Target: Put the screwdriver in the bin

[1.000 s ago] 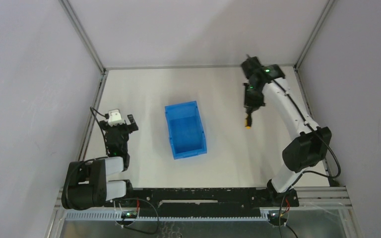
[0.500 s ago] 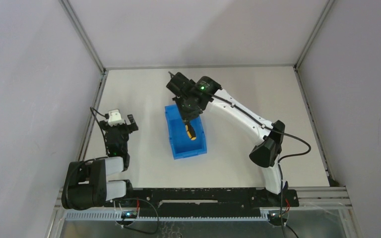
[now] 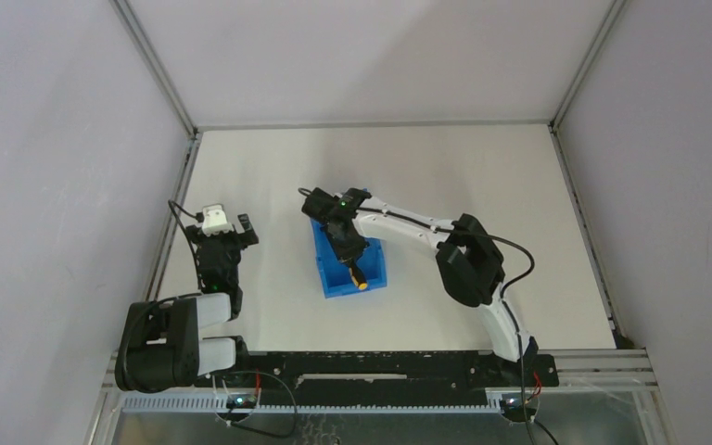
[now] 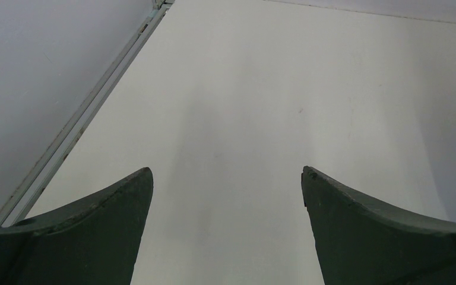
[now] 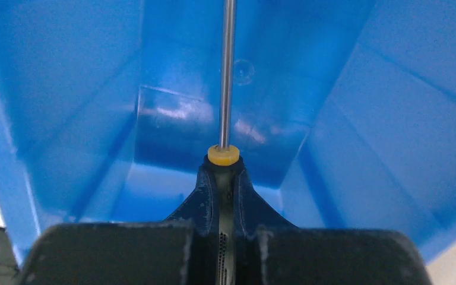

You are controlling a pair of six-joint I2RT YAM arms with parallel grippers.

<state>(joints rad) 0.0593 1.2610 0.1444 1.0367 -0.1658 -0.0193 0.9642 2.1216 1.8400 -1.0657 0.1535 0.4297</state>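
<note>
The blue bin (image 3: pixel 376 269) stands on the table in the middle of the top view. My right gripper (image 3: pixel 347 248) reaches down into it, shut on the screwdriver (image 3: pixel 358 275), whose yellow-and-black handle points to the bin's near end. In the right wrist view the gripper (image 5: pixel 223 178) clamps the handle just behind the yellow collar. The grey shaft (image 5: pixel 228 71) points down at the bin's floor, with blue walls (image 5: pixel 368 107) all round. My left gripper (image 3: pixel 221 232) is open and empty left of the bin. It hangs over bare table in the left wrist view (image 4: pixel 227 172).
Grey walls and metal frame rails (image 3: pixel 174 209) close in the white table (image 3: pixel 482 176) on the left, back and right. The right arm's elbow (image 3: pixel 468 260) hangs over the table right of the bin. A frame rail (image 4: pixel 83 113) also runs along the table's left edge.
My right arm has swung from the far right of the table over to the bin with the screwdriver and lowered it inside. The left arm has not moved.
</note>
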